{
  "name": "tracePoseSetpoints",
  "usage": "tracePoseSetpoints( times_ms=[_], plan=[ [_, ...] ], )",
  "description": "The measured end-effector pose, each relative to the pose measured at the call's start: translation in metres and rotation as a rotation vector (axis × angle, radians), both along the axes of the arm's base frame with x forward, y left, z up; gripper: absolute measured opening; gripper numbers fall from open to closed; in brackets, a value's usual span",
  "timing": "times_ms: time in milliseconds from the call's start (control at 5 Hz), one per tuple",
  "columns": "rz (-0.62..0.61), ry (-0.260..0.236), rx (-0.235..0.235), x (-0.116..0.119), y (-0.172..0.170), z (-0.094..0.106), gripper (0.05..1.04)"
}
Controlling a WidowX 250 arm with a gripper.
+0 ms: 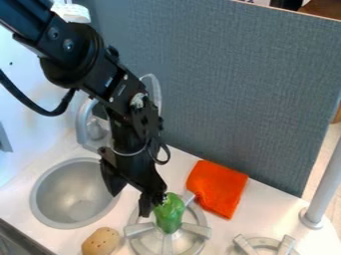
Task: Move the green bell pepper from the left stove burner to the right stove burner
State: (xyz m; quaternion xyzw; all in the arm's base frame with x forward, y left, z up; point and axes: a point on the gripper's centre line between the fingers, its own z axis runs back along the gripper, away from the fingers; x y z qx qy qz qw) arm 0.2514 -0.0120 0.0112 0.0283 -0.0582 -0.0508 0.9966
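We count two stove burners point(138, 229), and one each of the rest: one sink basin point(52, 201), one faucet point(83, 122), one green object point(170, 214), one orange cloth point(216, 188), one tan, speckled potato-like object point(100, 242), one upright pole point(326, 184), one grey panel point(246, 89), one robot arm point(90, 60) and one gripper point(152, 202).

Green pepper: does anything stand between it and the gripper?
Nothing visible stands between the gripper and the green pepper; they meet in this view. The orange cloth and tan potato-like thing lie off to either side.
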Motion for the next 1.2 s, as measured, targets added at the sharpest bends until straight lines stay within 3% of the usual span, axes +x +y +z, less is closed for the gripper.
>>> tracePoseSetpoints(
  times_ms=[200, 800, 1200],
  plan=[
    [0.005, 0.023, 0.001, -0.003, 0.000, -0.006, 1.001],
    [-0.036, 0.066, 0.059, 0.021, -0.026, -0.034, 1.001],
    [-0.023, 0.080, 0.075, 0.031, -0.026, -0.039, 1.001]
  ],
)
